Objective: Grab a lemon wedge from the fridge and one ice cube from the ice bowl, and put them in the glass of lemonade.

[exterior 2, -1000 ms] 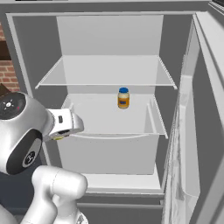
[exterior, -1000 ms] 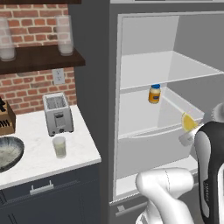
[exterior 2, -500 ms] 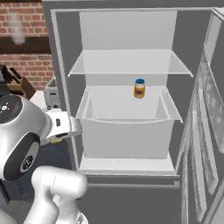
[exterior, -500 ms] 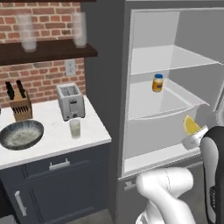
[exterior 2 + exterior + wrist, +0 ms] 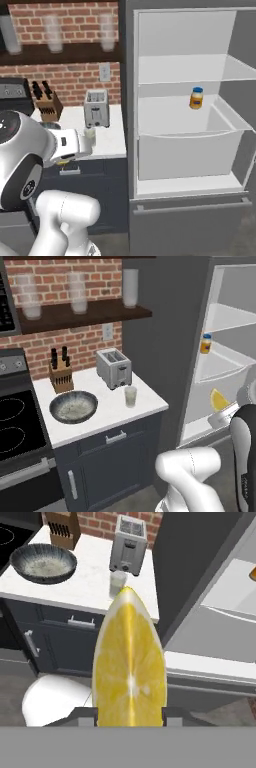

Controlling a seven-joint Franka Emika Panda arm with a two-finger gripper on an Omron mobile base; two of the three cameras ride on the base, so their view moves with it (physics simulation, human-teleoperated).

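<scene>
Ice bowl [image 5: 73,406] at the left of the worktop [image 5: 145,406], glass of lemonade [image 5: 130,396] just right of it, in front of the toaster [image 5: 114,368]. Right again, the open fridge [image 5: 227,356]. Lemon wedge [image 5: 130,662] pinched in my gripper [image 5: 129,714], held out in front of the fridge, well short of the glass. Judging it light, soft and slick with juice: grip on the flat cut faces, gently, or it squirts out.

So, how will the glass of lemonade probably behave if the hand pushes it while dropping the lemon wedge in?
The glass of lemonade looks small and upright, so a sideways push may tip it. Its liquid could spill. The hand holds the lemon wedge, broad beside that rim.
</scene>
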